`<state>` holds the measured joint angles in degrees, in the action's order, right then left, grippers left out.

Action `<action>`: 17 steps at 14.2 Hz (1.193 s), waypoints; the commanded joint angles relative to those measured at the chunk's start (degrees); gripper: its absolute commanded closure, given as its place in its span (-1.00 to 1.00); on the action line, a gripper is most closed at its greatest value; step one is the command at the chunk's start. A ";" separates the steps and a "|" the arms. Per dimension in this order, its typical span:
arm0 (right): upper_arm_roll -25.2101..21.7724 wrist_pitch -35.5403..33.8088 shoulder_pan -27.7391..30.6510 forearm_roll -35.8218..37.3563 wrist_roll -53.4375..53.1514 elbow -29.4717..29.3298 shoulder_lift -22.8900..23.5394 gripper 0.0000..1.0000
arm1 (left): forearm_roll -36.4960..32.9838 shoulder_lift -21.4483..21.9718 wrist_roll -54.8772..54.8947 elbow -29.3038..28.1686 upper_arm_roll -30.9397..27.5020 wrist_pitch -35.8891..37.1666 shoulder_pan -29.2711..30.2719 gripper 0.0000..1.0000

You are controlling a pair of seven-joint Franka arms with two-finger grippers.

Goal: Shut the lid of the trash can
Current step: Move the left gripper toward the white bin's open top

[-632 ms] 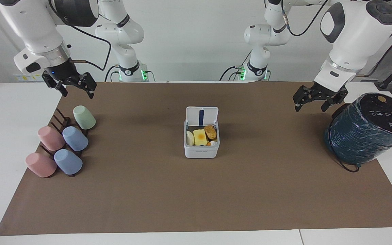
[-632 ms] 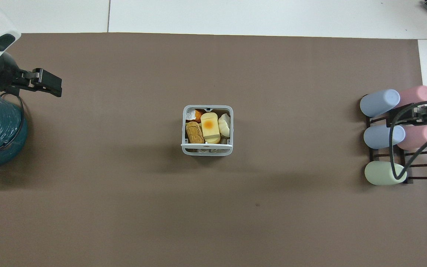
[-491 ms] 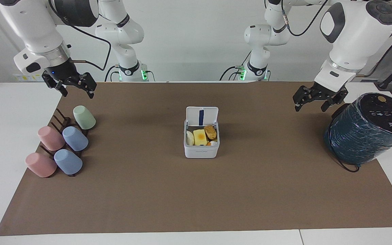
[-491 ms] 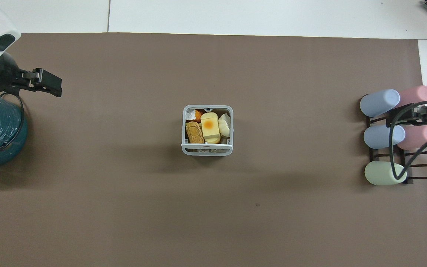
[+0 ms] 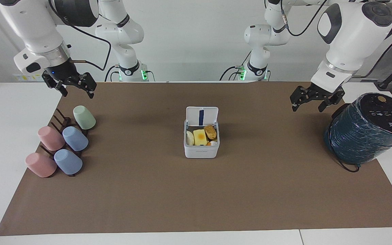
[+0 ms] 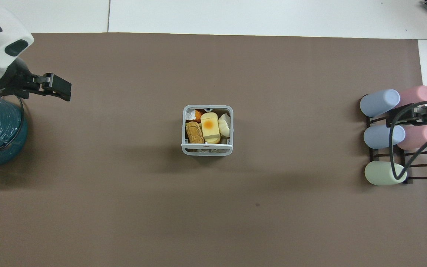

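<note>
The small white trash can [image 5: 201, 152] stands in the middle of the brown mat, filled with food scraps. Its lid [image 5: 201, 116] stands upright on the side nearer the robots, with the dark blue stripe of its underside showing. In the overhead view the trash can [image 6: 185, 126] shows from above and the lid [image 6: 207, 146] edge-on. My left gripper [image 5: 307, 107] is open and empty in the air over the mat beside the teal cylinder, well apart from the can; it also shows in the overhead view [image 6: 60, 87]. My right gripper [image 5: 78, 93] is open and empty over the cup rack's end of the mat.
A large dark teal wrapped cylinder [image 5: 366, 131] with a black top lies at the left arm's end of the table. A dark rack [image 5: 61, 124] with several pink, blue and green cups stands at the right arm's end.
My left gripper has moved a little toward the middle of the table, away from the teal cylinder. The right arm, the can and the lid have not moved.
</note>
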<state>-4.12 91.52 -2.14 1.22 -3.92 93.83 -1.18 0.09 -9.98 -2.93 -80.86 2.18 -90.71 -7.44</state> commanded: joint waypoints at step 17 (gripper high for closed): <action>-0.01 0.15 0.12 -0.60 1.10 1.44 -1.45 -1.00 | 5.00 12.87 -30.10 -24.60 0.02 -10.61 -24.19 0.84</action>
<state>-4.12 91.52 -2.14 1.22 -3.92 93.83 -1.18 3.83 -0.58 -30.19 -100.10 3.24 -97.33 -29.18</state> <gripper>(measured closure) 0.000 0.921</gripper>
